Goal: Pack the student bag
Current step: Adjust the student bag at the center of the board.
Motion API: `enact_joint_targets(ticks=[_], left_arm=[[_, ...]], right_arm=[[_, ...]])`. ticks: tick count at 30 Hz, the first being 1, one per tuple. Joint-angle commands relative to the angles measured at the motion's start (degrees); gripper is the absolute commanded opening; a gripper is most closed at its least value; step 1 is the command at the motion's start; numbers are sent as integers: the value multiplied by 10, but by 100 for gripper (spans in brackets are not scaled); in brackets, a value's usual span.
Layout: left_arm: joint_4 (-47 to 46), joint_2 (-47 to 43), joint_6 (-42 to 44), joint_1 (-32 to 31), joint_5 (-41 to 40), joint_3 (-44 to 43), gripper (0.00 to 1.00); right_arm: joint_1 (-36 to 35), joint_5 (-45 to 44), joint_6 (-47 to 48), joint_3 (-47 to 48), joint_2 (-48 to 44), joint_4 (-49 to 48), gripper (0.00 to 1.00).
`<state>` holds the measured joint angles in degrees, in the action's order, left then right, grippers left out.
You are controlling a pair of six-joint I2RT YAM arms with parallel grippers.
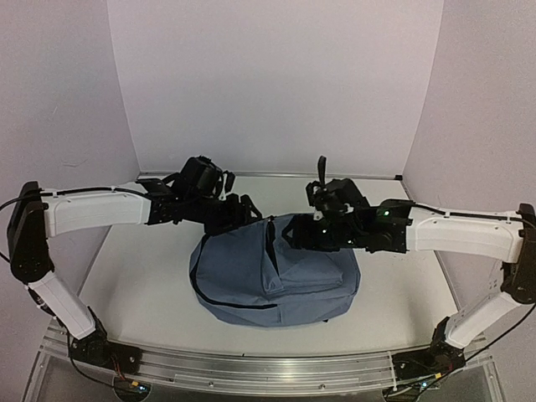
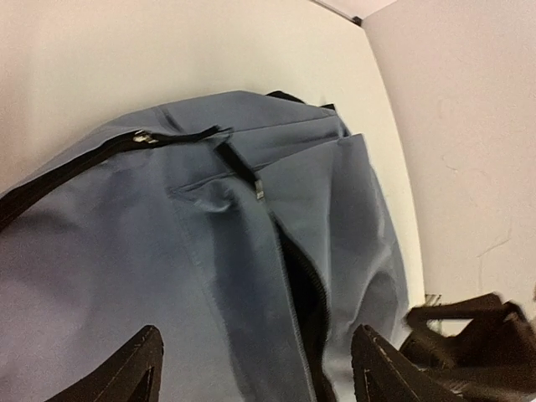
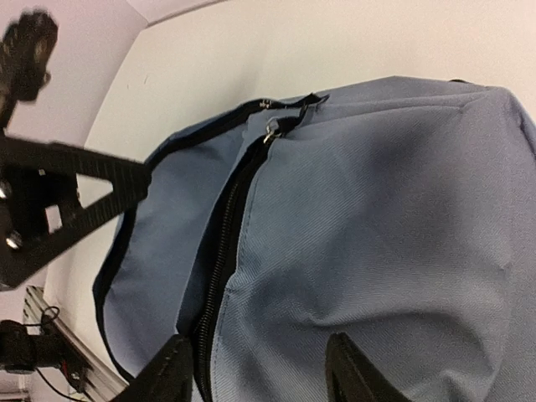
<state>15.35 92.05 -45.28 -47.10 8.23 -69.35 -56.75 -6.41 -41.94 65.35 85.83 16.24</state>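
Your student bag (image 1: 276, 272) lies flat in the middle of the desk (image 1: 142, 268), between the two arms and a little nearer the back wall than the arm bases. Its slate-blue front faces up.

Your left arm (image 1: 92, 209) reaches in over the bag's far left edge. Its jaws are released: in the left wrist view the two black fingertips (image 2: 138, 368) stand wide apart above the fabric with nothing pinched between them. Below them a black zip (image 2: 306, 301) runs along the bag and gapes a little, dark inside. A small metal pull (image 2: 142, 136) sits on another zip line near the bag's edge.

Your right arm (image 1: 461, 230) comes in from the other side, over the far part of the bag. Its jaws are released too: the fingertips (image 3: 172, 373) stand apart over the blue cloth, grasping nothing. You cannot tell whether they touch the fabric. Beyond them a zip pull (image 3: 270, 127) lies at the far end of a black zip line.
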Motion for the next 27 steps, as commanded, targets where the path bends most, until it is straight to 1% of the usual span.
enact_joint_targets(ticks=[1, 5, 8, 10, 13, 15, 18, 19, 21, 23, 26, 27], left_arm=[[127, -110, -27, 11, -84, 42, 81], [243, -169, -60, 33, -101, 83, 86], [279, -213, -81, 38, -89, 128, 92], [290, -235, -101, 39, -68, 152, 94], [266, -261, -125, 40, -34, 207, 95], [214, -276, -144, 39, -3, 242, 95], [141, -287, -170, 39, 24, 285, 95], [124, -287, -175, 39, 28, 295, 93], [82, -282, -187, 39, 34, 311, 83], [47, -272, -197, 39, 41, 327, 76], [-3, -240, -202, 39, 48, 340, 69], [-14, -229, -200, 39, 48, 339, 64]], right_arm=[[59, -32, 38, 31, -39, 38, 62], [137, -12, 73, 25, -25, 40, 68], [182, 11, 95, 23, 4, 32, 71], [206, 28, 102, 22, 23, 19, 71], [239, 72, 110, 12, 47, -12, 71], [255, 106, 114, 7, 68, -29, 71], [264, 134, 117, -3, 94, -44, 71], [267, 142, 118, -8, 100, -49, 70], [269, 162, 116, -21, 109, -64, 65], [270, 172, 111, -38, 114, -76, 61], [270, 183, 104, -62, 112, -90, 55], [271, 187, 103, -70, 110, -96, 52]])
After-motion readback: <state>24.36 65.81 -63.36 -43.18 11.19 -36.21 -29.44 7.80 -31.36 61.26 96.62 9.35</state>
